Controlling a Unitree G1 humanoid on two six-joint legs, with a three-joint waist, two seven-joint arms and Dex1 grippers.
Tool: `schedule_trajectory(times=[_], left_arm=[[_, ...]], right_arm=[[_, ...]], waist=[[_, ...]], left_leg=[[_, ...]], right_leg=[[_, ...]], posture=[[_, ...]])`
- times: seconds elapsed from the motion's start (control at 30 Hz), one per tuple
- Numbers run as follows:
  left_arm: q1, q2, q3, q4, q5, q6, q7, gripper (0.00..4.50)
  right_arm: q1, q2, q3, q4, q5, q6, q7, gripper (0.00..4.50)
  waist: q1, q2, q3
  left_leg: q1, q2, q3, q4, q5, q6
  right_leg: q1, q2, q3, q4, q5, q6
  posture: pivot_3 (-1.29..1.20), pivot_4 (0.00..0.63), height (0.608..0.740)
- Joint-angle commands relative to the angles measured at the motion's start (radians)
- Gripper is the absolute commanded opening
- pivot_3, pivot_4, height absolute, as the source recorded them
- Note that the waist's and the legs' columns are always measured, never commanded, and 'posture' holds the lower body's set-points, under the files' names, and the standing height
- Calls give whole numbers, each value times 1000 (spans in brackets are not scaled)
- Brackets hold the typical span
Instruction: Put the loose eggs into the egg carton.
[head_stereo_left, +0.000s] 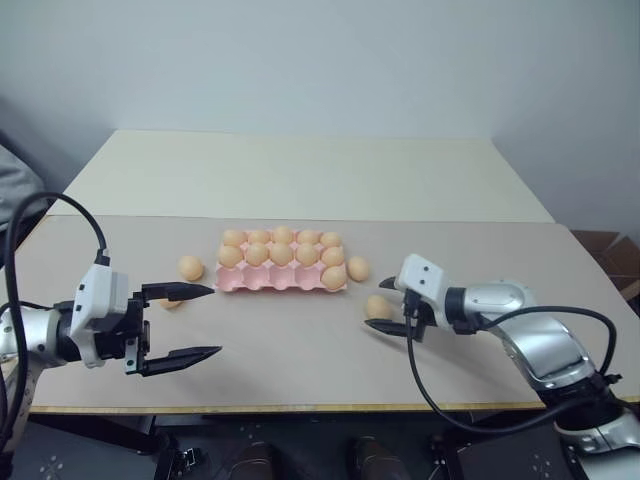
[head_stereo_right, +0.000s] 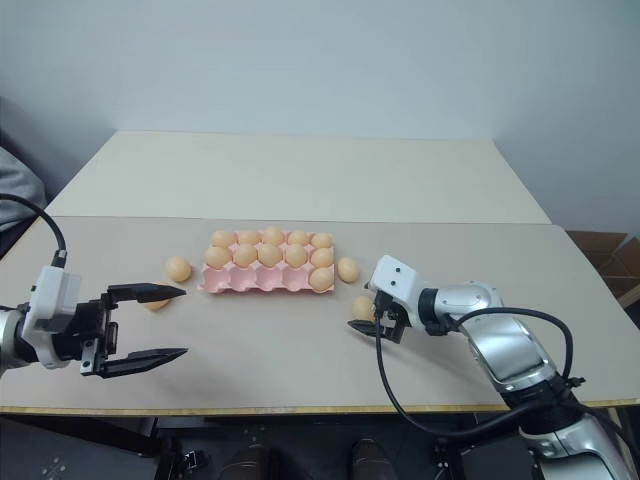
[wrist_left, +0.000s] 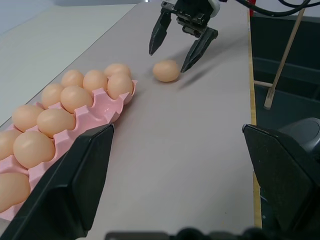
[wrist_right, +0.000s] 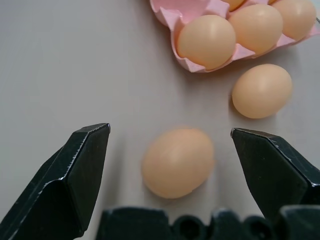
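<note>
From my head cameras, the pale pink moulded egg carton (head_stereo_left: 283, 265) sits mid-worktop, its two far rows full of smooth orange-tan eggs and most cups of the near row empty. Four loose eggs lie on the beige worktop (head_stereo_left: 300, 350): one just off the carton's right end (head_stereo_left: 357, 268), one nearer me on that side (head_stereo_left: 378, 307), one off the carton's left end (head_stereo_left: 190, 267), and a fourth (head_stereo_left: 172, 302) half hidden behind the upper finger of my left gripper (head_stereo_left: 200, 322). My right gripper (head_stereo_left: 392, 317) hangs right at the nearer right-hand egg, fingers spread with nothing between them. My left gripper's fingers are spread wide too and empty, pointing across toward the carton.

My left wrist camera looks along the carton's flank to the right gripper (wrist_left: 181, 44), whose fingertips stand either side of and just beyond that egg (wrist_left: 166, 70).

My right wrist camera settles it: the egg (wrist_right: 178, 162) lies dead ahead, centred between my two fingers (wrist_right: 82, 167), not yet touched. Its long axis runs slantwise across the gap, not along it. The second right-hand egg (wrist_right: 261, 90) lies farther on, beside the carton's corner (wrist_right: 195, 65).

I judge the right arm far nearer, so the next move is a short push forward before closing.
</note>
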Motion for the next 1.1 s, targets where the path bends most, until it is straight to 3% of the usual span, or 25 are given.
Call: schedule_trajectory(times=[0.03, 0.13, 0.17, 0.23, 0.4, 0.47, 0.77, 0.87, 1.1], left_arm=[[13, 4, 23, -6, 8, -23, -3, 4466], [26, 5, 28, -12, 10, -26, 4, 4466], [28, 5, 29, -13, 11, -28, 7, 4489], [32, 5, 31, -14, 11, -30, 10, 4500], [41, 7, 36, -9, 18, -36, 12, 4500], [42, 6, 38, -6, 21, -37, 13, 4500], [110, 22, 86, 38, 78, -44, 14, 4500], [122, 36, 86, 75, 121, -73, 7, 4500], [78, 45, 76, 94, 113, -77, -1, 4500]], right_arm=[[-18, 14, 11, 18, -28, -25, -5, 4500], [-26, 36, 20, 52, -36, -19, -3, 4500], [-26, 42, 19, 63, -34, -17, 2, 4314], [-25, 48, 20, 77, -37, -21, 4, 3904], [-22, 52, 19, 87, -50, -21, 6, 2222], [-18, 48, 21, 82, -55, -25, 9, 1905], [-72, 50, -25, -61, -48, -16, -4, 1795], [-157, 117, -3, -55, -46, 6, -35, 1795], [-335, 348, 107, 239, -160, -146, -137, 1795]], waist=[[0, 0, 0], [0, 0, 0], [0, 0, 0], [0, 0, 0], [0, 0, 0], [0, 0, 0], [-4, 0, 0], [-7, 1, 0], [-3, 1, 0]], left_leg=[[0, 0, 0, 0, 0, 0], [0, 0, 0, 0, 0, 0], [0, 0, 0, 0, 0, 0], [0, 0, 0, 0, 0, 0], [0, 0, 0, 0, 0, 0], [0, 0, 0, 0, 0, 0], [0, 1, 0, 0, 0, 0], [1, 1, 1, 0, 0, 0], [-1, 1, 1, 0, 0, 0]], right_leg=[[0, 0, 0, 0, 0, 0], [0, 0, 0, 0, 0, 0], [0, 0, 0, 0, 0, 0], [0, 0, 0, 0, 0, 0], [0, 0, 0, 0, 0, 0], [0, 0, 0, 0, 0, 0], [-1, 0, 0, 0, 0, 0], [-1, 1, 0, 1, 0, 0], [-2, 0, -2, 0, 3, -6]], posture=[[0, 150, 740], [0, 150, 740], [0, 150, 740], [0, 150, 740], [0, 150, 740], [0, 150, 740], [0, 150, 740], [0, 150, 740], [0, 150, 740]])
